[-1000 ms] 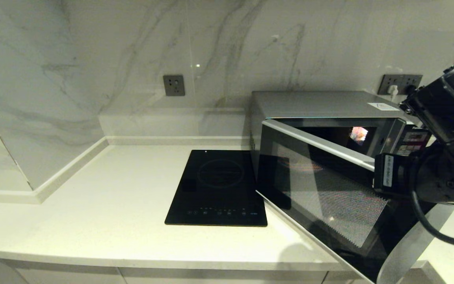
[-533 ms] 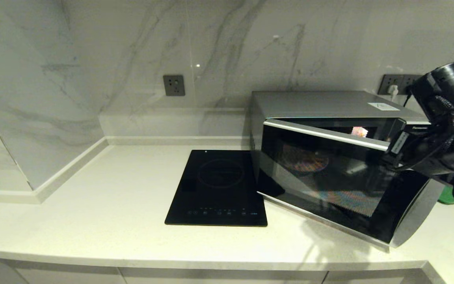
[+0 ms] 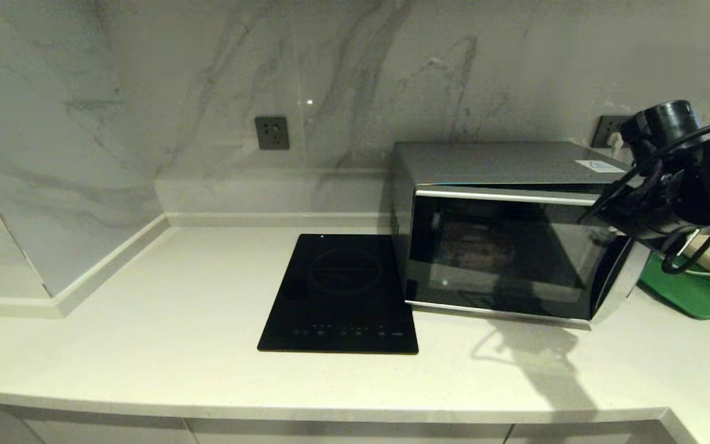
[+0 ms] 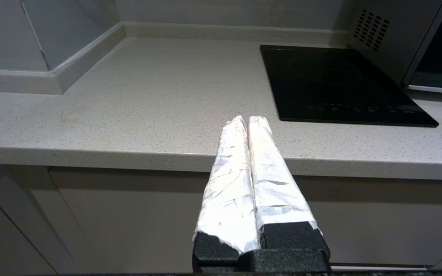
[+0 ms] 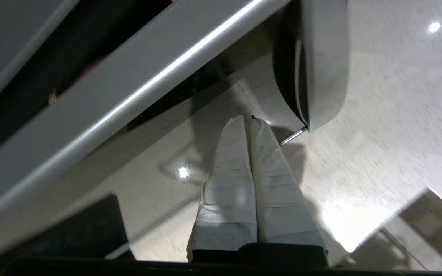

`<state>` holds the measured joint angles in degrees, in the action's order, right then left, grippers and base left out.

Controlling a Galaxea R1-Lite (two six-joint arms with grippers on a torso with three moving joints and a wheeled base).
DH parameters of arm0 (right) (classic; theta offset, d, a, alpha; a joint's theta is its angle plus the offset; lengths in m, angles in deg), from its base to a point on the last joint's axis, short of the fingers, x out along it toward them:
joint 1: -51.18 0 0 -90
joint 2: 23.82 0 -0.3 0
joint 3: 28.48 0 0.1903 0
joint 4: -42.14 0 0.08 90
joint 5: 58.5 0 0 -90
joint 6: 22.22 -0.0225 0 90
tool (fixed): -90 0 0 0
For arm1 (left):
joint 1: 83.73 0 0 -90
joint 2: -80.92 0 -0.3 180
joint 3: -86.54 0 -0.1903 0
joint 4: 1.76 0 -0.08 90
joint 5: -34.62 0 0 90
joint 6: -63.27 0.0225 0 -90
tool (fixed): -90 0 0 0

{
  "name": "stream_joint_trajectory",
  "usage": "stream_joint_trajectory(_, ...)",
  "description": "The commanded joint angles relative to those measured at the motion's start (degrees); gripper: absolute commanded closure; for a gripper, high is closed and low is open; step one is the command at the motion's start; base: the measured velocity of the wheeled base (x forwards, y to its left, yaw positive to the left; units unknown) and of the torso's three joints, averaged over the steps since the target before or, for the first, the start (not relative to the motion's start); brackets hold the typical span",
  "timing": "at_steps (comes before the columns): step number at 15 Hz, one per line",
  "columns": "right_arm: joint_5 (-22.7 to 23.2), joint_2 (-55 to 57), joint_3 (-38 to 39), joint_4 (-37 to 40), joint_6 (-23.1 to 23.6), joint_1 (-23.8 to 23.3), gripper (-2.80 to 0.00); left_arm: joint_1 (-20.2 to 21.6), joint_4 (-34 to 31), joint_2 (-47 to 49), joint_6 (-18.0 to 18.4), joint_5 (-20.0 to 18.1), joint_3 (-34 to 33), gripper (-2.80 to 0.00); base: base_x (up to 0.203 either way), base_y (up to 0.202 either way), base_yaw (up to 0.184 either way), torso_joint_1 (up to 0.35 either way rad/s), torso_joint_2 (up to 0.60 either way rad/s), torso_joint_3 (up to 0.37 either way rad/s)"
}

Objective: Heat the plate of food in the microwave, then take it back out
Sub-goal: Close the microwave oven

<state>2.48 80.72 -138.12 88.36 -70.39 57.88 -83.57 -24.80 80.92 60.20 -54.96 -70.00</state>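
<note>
The silver microwave (image 3: 503, 246) stands at the back right of the counter, its dark glass door swung almost fully against the body. Through the glass the plate of food (image 3: 477, 246) shows only as a dim round shape; the fries cannot be made out. My right gripper (image 5: 248, 118) is shut and empty, its taped tips against the door glass near the curved silver trim (image 5: 322, 69). In the head view the right arm (image 3: 675, 185) covers the microwave's keypad end. My left gripper (image 4: 248, 119) is shut on nothing and hangs parked before the counter's front edge.
A flat black induction cooktop (image 3: 342, 293) lies just left of the microwave. A green tray (image 3: 694, 290) sits to the microwave's right, behind the right arm. Wall sockets (image 3: 272, 133) are set in the marble backsplash. Pale counter (image 3: 145, 320) stretches left.
The microwave door has swung from wide open to nearly shut. My right arm moved back towards the microwave with it, uncovering the green tray.
</note>
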Motion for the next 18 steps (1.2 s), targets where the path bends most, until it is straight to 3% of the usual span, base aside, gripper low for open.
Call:
stream_joint_trajectory(1, -0.2, 3.2, -1.5, -1.8, -0.4, -0.5, 0.00, 0.0, 0.0, 0.0, 0.0, 0.0, 0.0, 0.00, 0.000, 0.000, 0.000, 0.000, 0.00, 0.000)
stream_joint_trajectory(12, 0.0, 14.0, -11.3, -6.0, 0.0, -4.2, 0.00, 0.0, 0.0, 0.0, 0.0, 0.0, 0.0, 0.00, 0.000, 0.000, 0.000, 0.000, 0.00, 0.000)
stream_joint_trajectory(18, 0.5, 14.9, -15.2, -5.9, 3.3, -4.1, 0.00, 0.0, 0.0, 0.0, 0.0, 0.0, 0.0, 0.00, 0.000, 0.000, 0.000, 0.000, 0.00, 0.000)
